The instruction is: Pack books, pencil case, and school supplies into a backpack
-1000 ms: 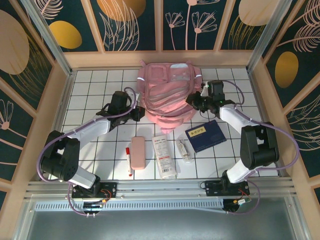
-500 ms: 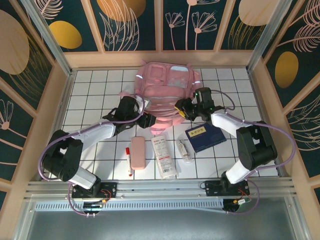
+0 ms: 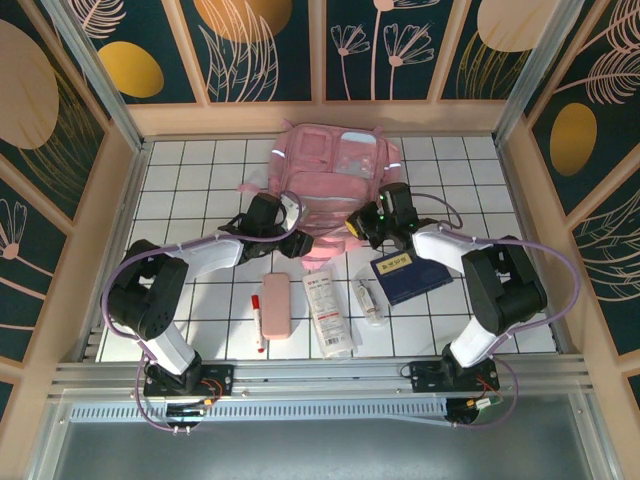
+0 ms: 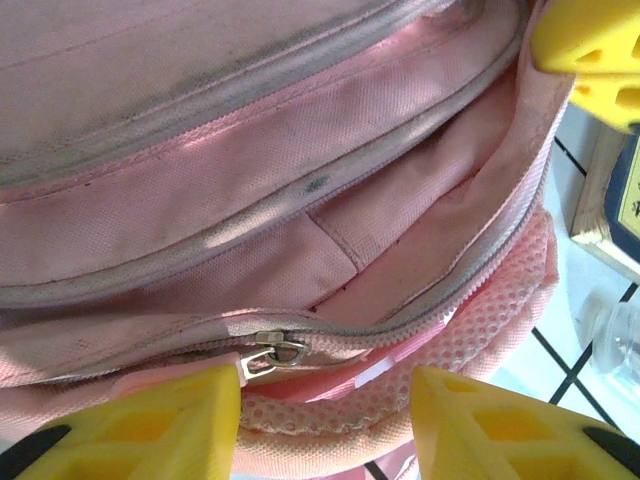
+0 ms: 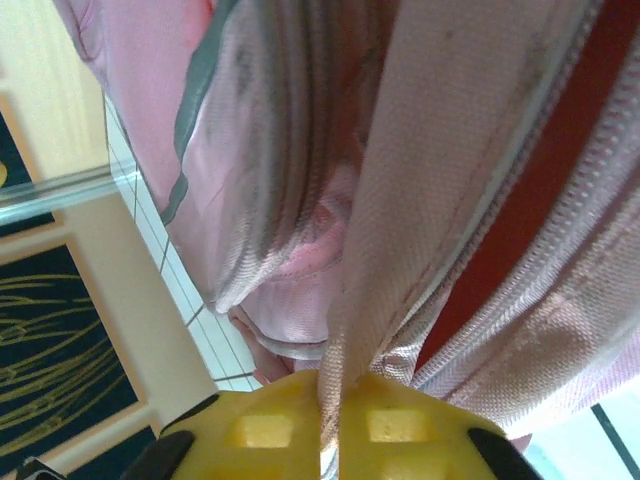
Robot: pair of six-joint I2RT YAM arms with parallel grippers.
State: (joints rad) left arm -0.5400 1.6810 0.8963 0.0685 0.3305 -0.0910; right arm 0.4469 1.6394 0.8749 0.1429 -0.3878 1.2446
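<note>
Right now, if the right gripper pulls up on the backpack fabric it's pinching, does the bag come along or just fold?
Probably folds: the backpack fabric creases and drapes where the right gripper pinches it. Likely light, since its open pocket looks empty. It may drag rather than lift; most of it lies flat on the table.

Nothing legible: the navy book (image 3: 415,277) has small dark lettering on a yellow label on its cover and the long white packet (image 3: 328,312) has red print, both too small to read, and the book's lettering is blurred in the left wrist view.
</note>
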